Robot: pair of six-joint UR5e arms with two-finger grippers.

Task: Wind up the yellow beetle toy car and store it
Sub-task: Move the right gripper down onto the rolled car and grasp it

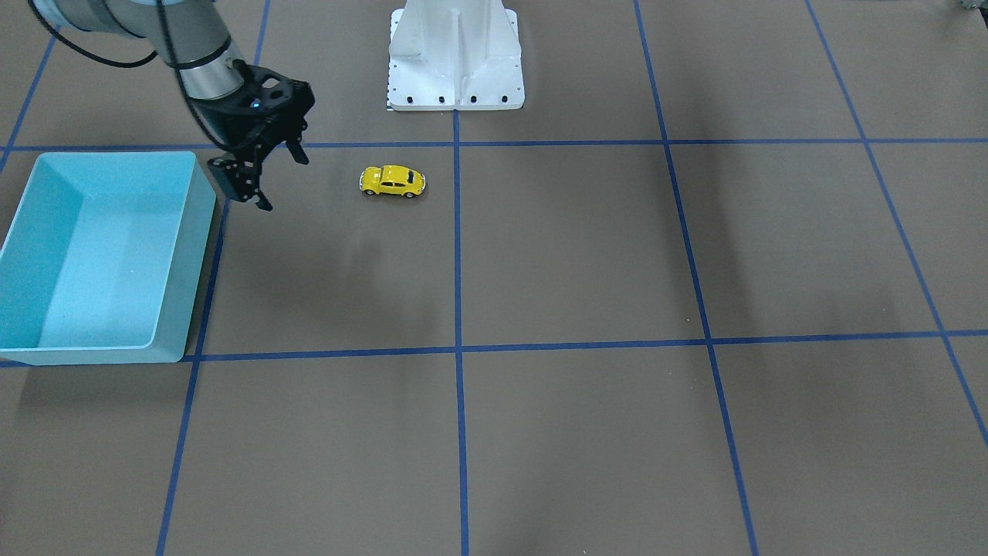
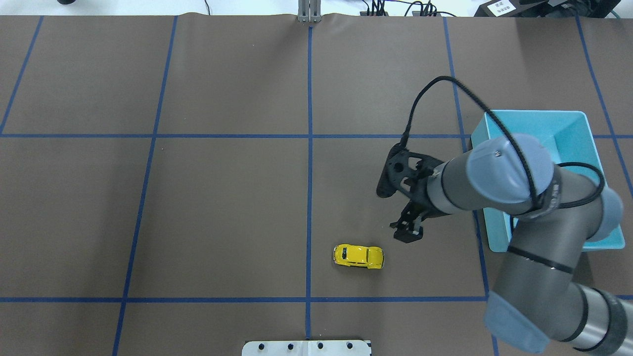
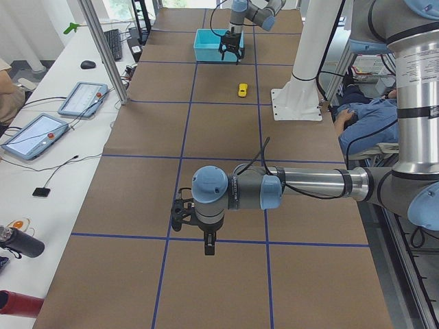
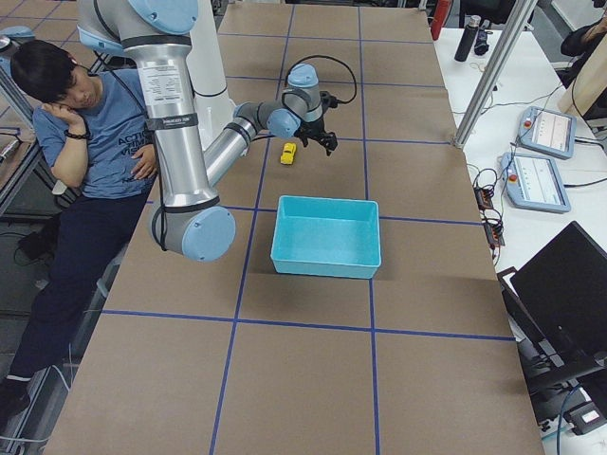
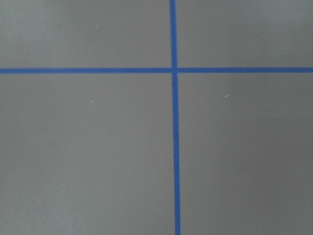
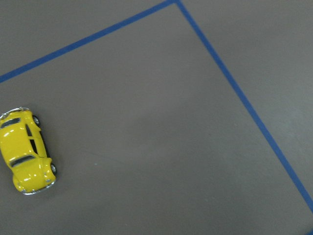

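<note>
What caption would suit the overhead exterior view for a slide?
Open right gripper poised between the turquoise bin and the yellow beetle toy car, which stands untouched on the table.

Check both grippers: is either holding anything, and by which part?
Nothing in the right gripper: its fingers are apart and empty, clear of the yellow beetle toy car. The left gripper shows only in a side view, so cannot tell.

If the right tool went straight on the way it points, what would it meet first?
Probably the bare table, not the yellow beetle toy car: the right tool points down beside the car. Depth is uncertain.
</note>
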